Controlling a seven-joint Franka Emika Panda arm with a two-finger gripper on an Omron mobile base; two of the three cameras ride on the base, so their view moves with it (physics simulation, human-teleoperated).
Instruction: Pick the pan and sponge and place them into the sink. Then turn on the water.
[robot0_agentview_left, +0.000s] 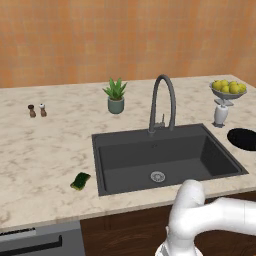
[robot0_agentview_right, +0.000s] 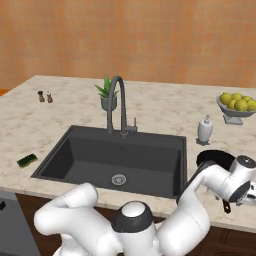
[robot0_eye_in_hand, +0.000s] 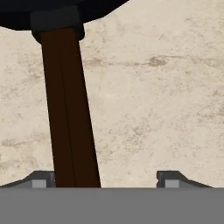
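The black pan (robot0_agentview_right: 214, 158) lies on the counter to the right of the sink (robot0_agentview_right: 75, 150), partly behind my arm; it also shows at the right edge (robot0_agentview_left: 243, 138). In the hand view the pan's rim (robot0_eye_in_hand: 52, 11) is at the top and its dark handle (robot0_eye_in_hand: 70, 109) runs down between my fingers. My gripper (robot0_eye_in_hand: 105, 180) is open around the handle, which is close against the left fingertip (robot0_eye_in_hand: 41, 180), with a wide gap to the right one. The green and yellow sponge (robot0_agentview_left: 80, 180) rests on the counter left of the sink (robot0_agentview_left: 107, 170). The arched tap (robot0_agentview_left: 162, 102) stands behind the basin, and no water runs from it.
A white soap dispenser (robot0_agentview_right: 205, 130) and a bowl of lemons (robot0_agentview_right: 237, 106) stand behind the pan. A potted plant (robot0_agentview_left: 115, 96) sits left of the tap, and two small shakers (robot0_agentview_left: 37, 110) stand far left. The counter's front edge lies close below the pan handle.
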